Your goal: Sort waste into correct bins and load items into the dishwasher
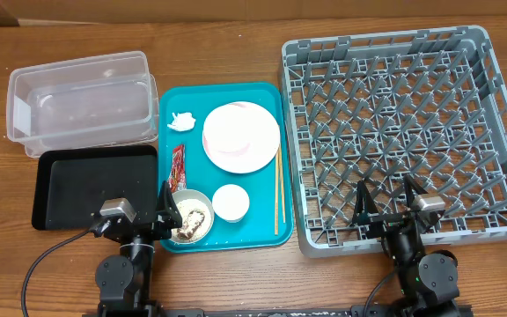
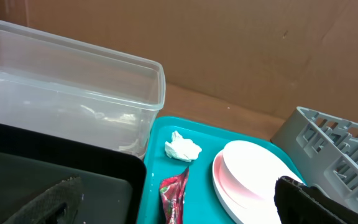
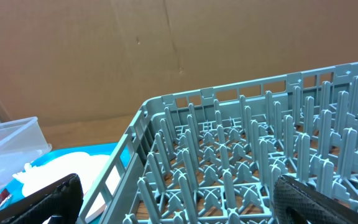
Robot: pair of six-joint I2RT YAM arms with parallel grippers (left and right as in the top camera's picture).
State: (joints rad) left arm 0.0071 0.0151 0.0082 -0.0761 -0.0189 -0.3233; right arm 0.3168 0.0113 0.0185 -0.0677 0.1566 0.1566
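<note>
Hovering over the near side of the wooden worktop (image 1: 236, 282), both arms are holding nothing. The left arm's fingers (image 2: 319, 200) are spreading wide, one above the shallow black rectangular tray (image 1: 69, 189) and one above the teal plastic serving tray (image 1: 172, 99). The right arm's fingers (image 3: 319, 198) are likewise released over the near rim of the large square grey plastic dish rack (image 1: 403, 132).

All the work is sitting on the teal tray:
- Far left: the small crumpled white tissue (image 1: 183, 121).
- Nearer, just beside each other: the narrow red snack wrapper (image 1: 179, 167) and the round white bowl (image 1: 208, 210) carrying rice-like food scraps (image 1: 187, 227).
- Middle: the round pink-tinted white plate (image 1: 240, 136) and the small white cup (image 1: 231, 202).
- Right rim: the thin wooden chopsticks (image 1: 277, 189).

The clear rectangular plastic tub (image 1: 77, 106) is standing far left.

The main risk is probably that the left fingers, reaching for the wrapper, knock the bowl and spill scraps. The flat chopsticks may also slip when pinched.
</note>
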